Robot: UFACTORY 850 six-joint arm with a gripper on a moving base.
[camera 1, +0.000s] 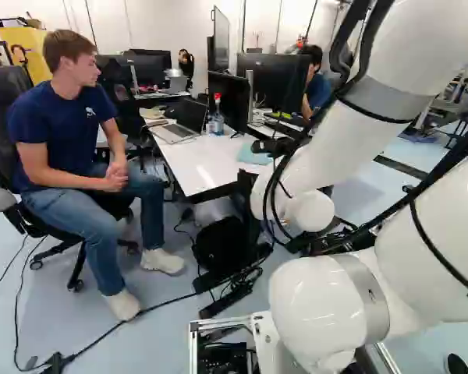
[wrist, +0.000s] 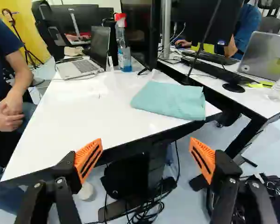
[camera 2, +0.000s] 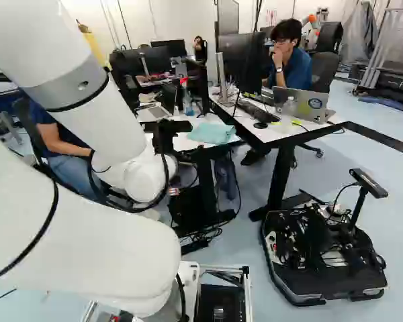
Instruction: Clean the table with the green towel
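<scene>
With the gripper (wrist: 146,143) empty, its fingers (wrist: 88,160) wide apart, reach ahead to the towel (wrist: 170,100), folded on the table (wrist: 79,116) near its edge. Best to straddle a thick fold from above, pinch firmly, then wipe flat and lightly, clear of the bottle (wrist: 125,53). Soft, matte, roughly oblong cloth on glossy, hard white; slotted orange pads (wrist: 203,157) for grip.

The towel (wrist: 170,100) is pale blue-green, the surface (wrist: 84,112) white with a black edge, the claw (camera 2: 174,127) black with black-striped orange pads (wrist: 84,157), the arm (camera 1: 335,156) white with grey bands, the spray bottle (wrist: 126,60) blue under a red nozzle (wrist: 121,20), and the floor (camera 1: 171,335) pale blue.
</scene>
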